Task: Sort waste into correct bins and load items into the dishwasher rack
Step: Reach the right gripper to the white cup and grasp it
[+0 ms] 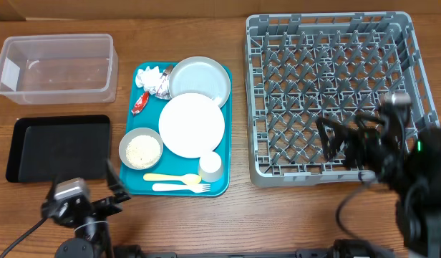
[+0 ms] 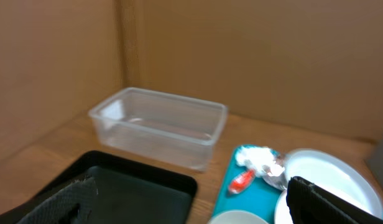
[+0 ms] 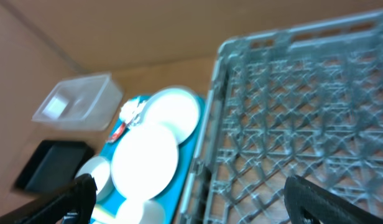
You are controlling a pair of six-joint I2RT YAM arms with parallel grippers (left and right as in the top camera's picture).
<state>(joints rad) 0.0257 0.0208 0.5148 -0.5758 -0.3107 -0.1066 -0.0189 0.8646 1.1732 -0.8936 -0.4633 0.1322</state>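
Waste and dishes all lie together on the teal tray (image 1: 132, 183), and neither gripper touches any of them. The left gripper (image 1: 114, 183) has its fingers (image 2: 70, 199) spread wide around nothing, high over the table at the near right corner of the black tray (image 1: 59, 147), just left of the teal tray. The right gripper (image 1: 342, 136) is likewise splayed and grasping nothing, its fingers (image 3: 316, 199) above the near part of the dishwasher rack (image 1: 253, 107), whose pegs carry no load under it. On the teal tray, the small grey bowl (image 1: 124, 147) at the near left holds the white rice grains (image 1: 142, 152). The white fork (image 1: 181, 188) lies along the near edge with the yellow spoon (image 1: 167, 177) just behind it, and the white cup (image 1: 210, 165) stands at their right end. The pale plate (image 1: 192, 123) fills the middle, overlapping the grey dish (image 1: 202, 77) at the far right. The crumpled napkin (image 1: 150, 75) sits in the far left corner, the foil wrapper (image 1: 162, 87) beside it against the dish, and the red packet (image 1: 140, 102) at the left edge. Beyond the black tray, the clear tub (image 1: 109, 64) stands at the far left of the table.
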